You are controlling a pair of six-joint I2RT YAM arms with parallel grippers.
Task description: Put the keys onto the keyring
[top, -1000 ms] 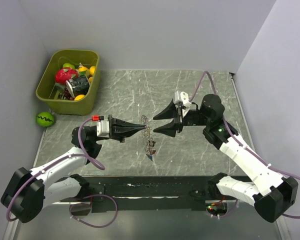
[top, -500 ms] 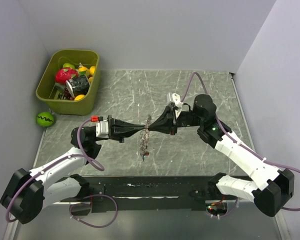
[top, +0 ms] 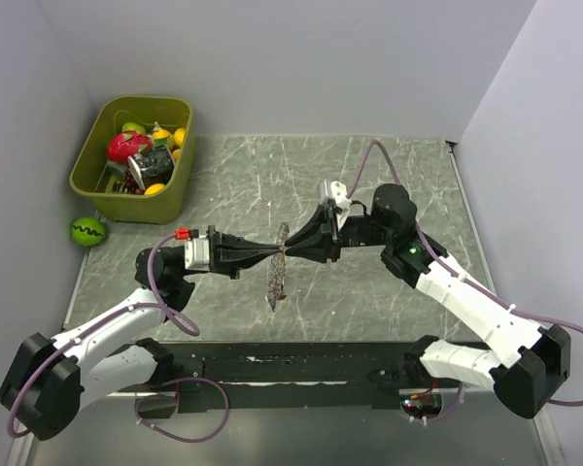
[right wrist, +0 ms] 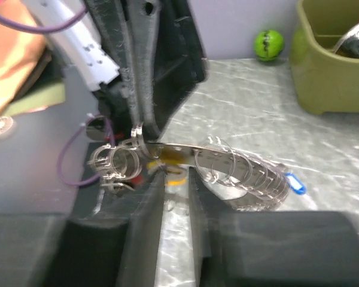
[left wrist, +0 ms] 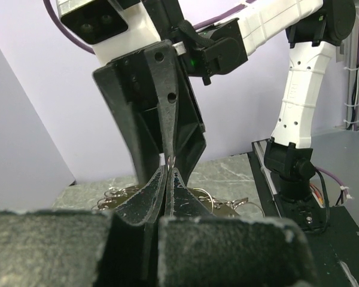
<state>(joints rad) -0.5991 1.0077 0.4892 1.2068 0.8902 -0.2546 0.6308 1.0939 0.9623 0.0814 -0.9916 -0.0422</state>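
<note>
The keyring (top: 275, 282) hangs in the air above the middle of the table, between my two grippers. It is a metal band strung with many thin wire loops (right wrist: 245, 173). A blue tag (right wrist: 294, 182) hangs at one end and a yellow-tagged key (right wrist: 176, 173) near the middle. My left gripper (top: 275, 254) is shut on a thin wire of the keyring, and its tips show in the left wrist view (left wrist: 168, 169). My right gripper (top: 293, 249) meets it tip to tip. Its fingers are nearly closed around the yellow tag (right wrist: 175, 179).
An olive bin (top: 83, 167) full of toys stands at the back left, with a green ball (top: 87, 231) beside it off the table's edge. Grey walls close in the left, back and right. The arms' black base rail (top: 301, 364) runs along the near edge.
My right gripper was open and apart from the keyring; it moved left to the ring and closed at it. The hanging keyring swung a little left. My left gripper kept its hold.
</note>
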